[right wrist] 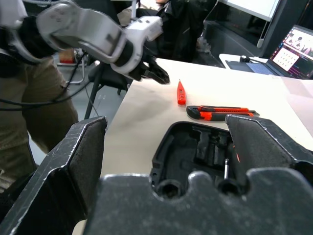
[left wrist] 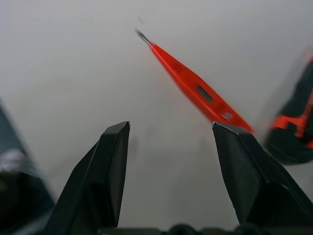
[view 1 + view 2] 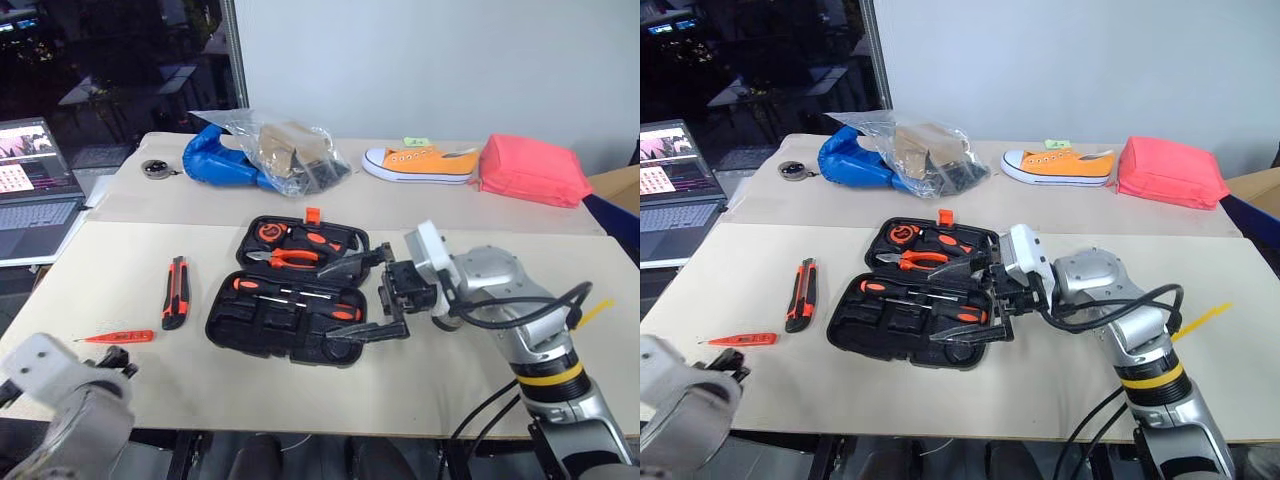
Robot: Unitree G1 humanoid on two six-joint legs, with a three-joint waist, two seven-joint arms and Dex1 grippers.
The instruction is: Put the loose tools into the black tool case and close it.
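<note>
We find the case (image 3: 290, 300) lying open near the middle of the surface (image 3: 420, 390), both halves flat and its orange latch (image 3: 312, 214) at the far edge. Two screwdrivers (image 3: 295, 297) sit in recesses of the near half; orange-handled pliers (image 3: 293, 259) occupy the far half.

We note the knife (image 3: 176, 291) lying on the surface just left of the case, apart from it. The tester (image 3: 118, 337) rests further left and nearer the front edge, also loose on the surface.

We record the right gripper (image 3: 368, 296) at the right end of the case, pointing left over it, its fingers spread wide with nothing between them. In the right wrist view the case's recesses lie between those fingers.

We record the left gripper (image 2: 168, 142) low at the front left, near the tester. Its fingers (image 2: 110, 161) stand apart and empty, the tester lying on the surface just beyond their tips without contact.

At the back we observe a blue boxing glove, a clear plastic bag (image 3: 295, 150), an orange shoe (image 3: 420, 162), a red pouch (image 3: 532, 170) and, off to the left, a laptop (image 3: 35, 195).
</note>
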